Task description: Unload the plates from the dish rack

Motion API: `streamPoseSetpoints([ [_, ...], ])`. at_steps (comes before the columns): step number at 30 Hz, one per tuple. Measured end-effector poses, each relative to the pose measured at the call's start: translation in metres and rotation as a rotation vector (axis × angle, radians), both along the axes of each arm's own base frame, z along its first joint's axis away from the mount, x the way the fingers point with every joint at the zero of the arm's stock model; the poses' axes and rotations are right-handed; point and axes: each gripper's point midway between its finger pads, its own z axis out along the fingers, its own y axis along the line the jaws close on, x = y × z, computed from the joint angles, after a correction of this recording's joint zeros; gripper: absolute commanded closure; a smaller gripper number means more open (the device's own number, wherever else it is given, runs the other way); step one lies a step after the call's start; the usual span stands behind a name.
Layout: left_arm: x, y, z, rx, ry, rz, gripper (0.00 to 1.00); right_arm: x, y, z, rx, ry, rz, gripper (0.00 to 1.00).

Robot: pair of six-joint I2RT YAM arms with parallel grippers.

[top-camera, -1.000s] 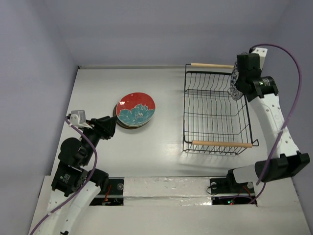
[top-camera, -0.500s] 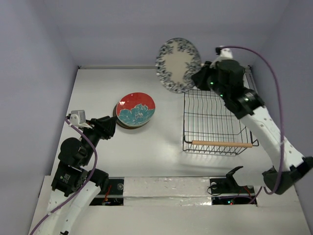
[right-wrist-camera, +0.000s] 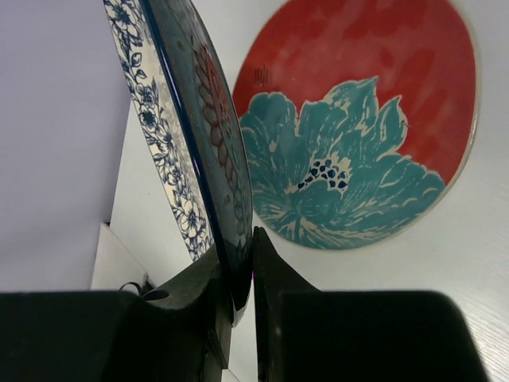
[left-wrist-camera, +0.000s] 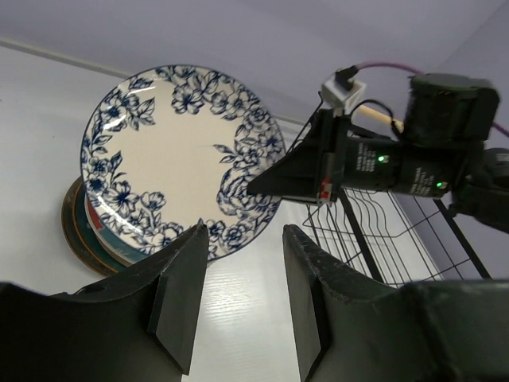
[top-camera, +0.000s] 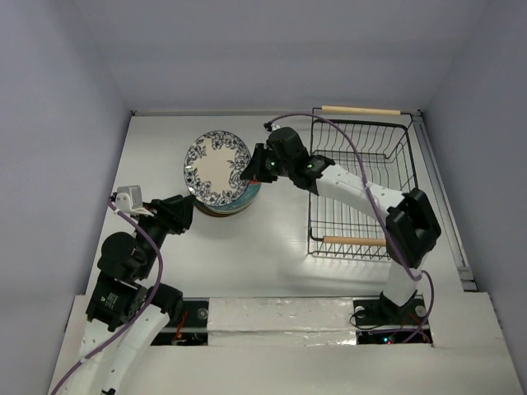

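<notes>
My right gripper (top-camera: pixel 254 170) is shut on the rim of the white plate with the blue floral rim (top-camera: pixel 216 167), held tilted just above a stack of plates (top-camera: pixel 224 209) on the table. The right wrist view shows that plate edge-on (right-wrist-camera: pixel 203 151) between my fingers, with the red plate with the teal flower (right-wrist-camera: pixel 358 119) topping the stack below. The left wrist view shows the white plate (left-wrist-camera: pixel 179 159) over the stack (left-wrist-camera: pixel 83 231). The black wire dish rack (top-camera: pixel 362 185) stands at the right with no plates in it. My left gripper (top-camera: pixel 188 212) is open and empty, left of the stack.
The rack has two wooden handles, one at the far end (top-camera: pixel 361 109) and one at the near end (top-camera: pixel 352 241). The right arm (top-camera: pixel 354 185) stretches across the rack's left side. A purple cable (top-camera: pixel 156 247) loops by the left arm. Grey walls enclose the table.
My right arm has carried the white floral plate from above the rack's far left corner leftward and down to over the stack. The left arm has not moved.
</notes>
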Motion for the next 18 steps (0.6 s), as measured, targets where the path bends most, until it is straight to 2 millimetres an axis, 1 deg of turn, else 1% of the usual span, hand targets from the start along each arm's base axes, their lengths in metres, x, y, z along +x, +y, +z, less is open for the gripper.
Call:
streamPoseSetpoints([
  [2, 0.0, 0.0, 0.0, 0.0, 0.0, 0.0, 0.6, 0.001, 0.007, -0.013, 0.014, 0.031, 0.001, 1.0],
  [7, 0.0, 0.0, 0.0, 0.0, 0.0, 0.0, 0.6, 0.008, 0.013, -0.036, 0.034, 0.072, -0.026, 1.0],
  [12, 0.0, 0.0, 0.0, 0.0, 0.0, 0.0, 0.6, 0.011, 0.014, -0.051, 0.038, 0.096, -0.05, 1.0],
  [18, 0.0, 0.0, 0.0, 0.0, 0.001, -0.001, 0.6, 0.01, 0.01, -0.072, 0.034, 0.141, -0.072, 1.0],
])
